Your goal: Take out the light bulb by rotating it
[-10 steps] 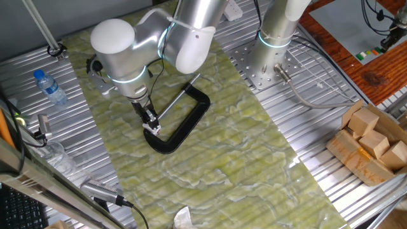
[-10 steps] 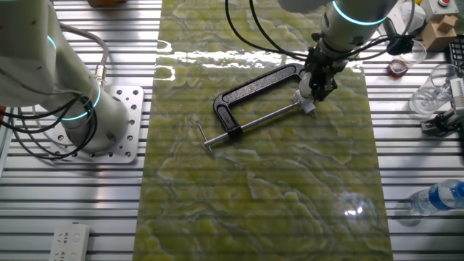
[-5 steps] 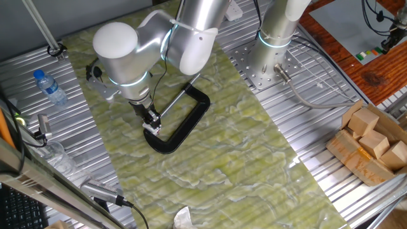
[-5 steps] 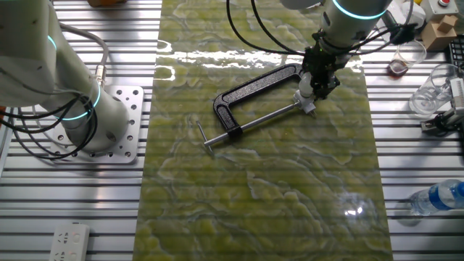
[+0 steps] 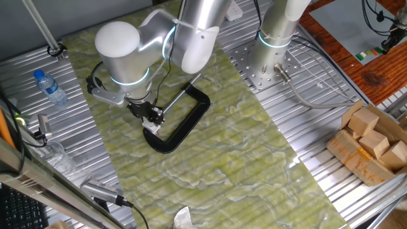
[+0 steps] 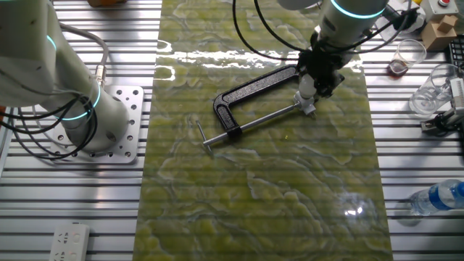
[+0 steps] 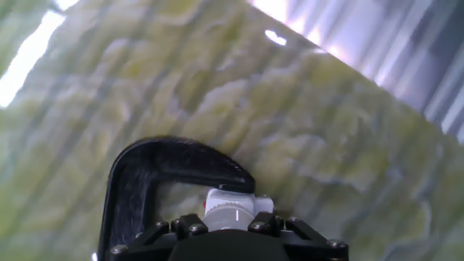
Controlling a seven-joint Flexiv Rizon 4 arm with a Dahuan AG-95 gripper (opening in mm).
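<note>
Bulb (image 6: pixel 307 98): held in the clamp (image 6: pixel 254 90), at its 3 o'clock end, on the green mat (image 6: pixel 275 188).
Gripper (image 6: pixel 311 96): my fingers pinch the bulb.
Handling: light, fragile glass; probably slippery.
Hold: I grip the rounded body gently, not the base.

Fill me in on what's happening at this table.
The arm's tool is down on the light bulb, a small white piece held at one end of the black C-clamp lying on the green mat. The wrist has turned since a second ago, so it appears to be mid-twist, unscrewing the bulb. The bulb is still seated in the clamp.
</note>
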